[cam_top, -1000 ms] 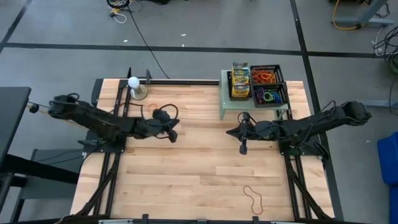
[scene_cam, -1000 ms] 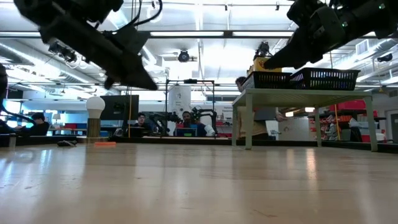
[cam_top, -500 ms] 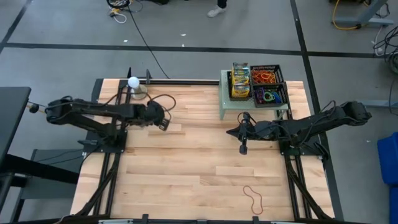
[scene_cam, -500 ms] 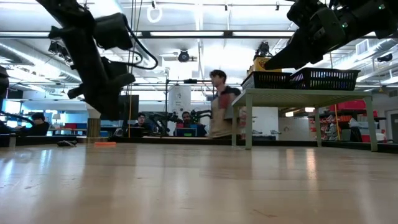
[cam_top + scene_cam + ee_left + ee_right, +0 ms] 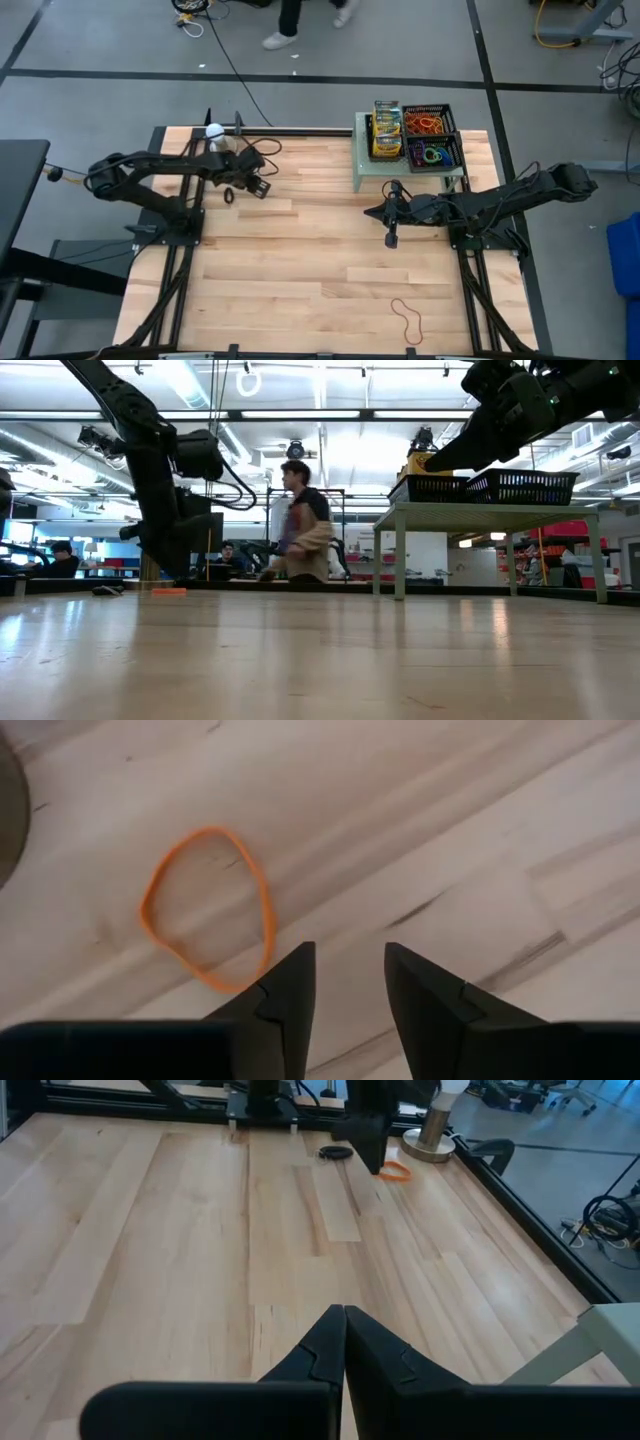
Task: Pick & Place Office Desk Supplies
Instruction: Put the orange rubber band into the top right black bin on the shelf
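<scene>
Left end effector hangs parted beside an orange rubber band on the table

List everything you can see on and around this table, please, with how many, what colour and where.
Orange rubber band: one, orange, flat on the wood just ahead of the left gripper.
Black rubber band: one, black, on the table beside the left gripper.
Red-brown rubber band: one, near the table's front edge, right of middle.
Crayon boxes: several, yellow-green, stacked on the raised shelf.
Baskets: two, black, on the shelf, holding mixed-colour rubber bands.
Shelf: one, grey-green, at the far right of the table.
White ball on stand: one, at the far left edge.
Table: one, light wood.
Person: one, walking behind the table.
Left gripper: open, low over the wood.
Right gripper: shut, above mid-table.
</scene>
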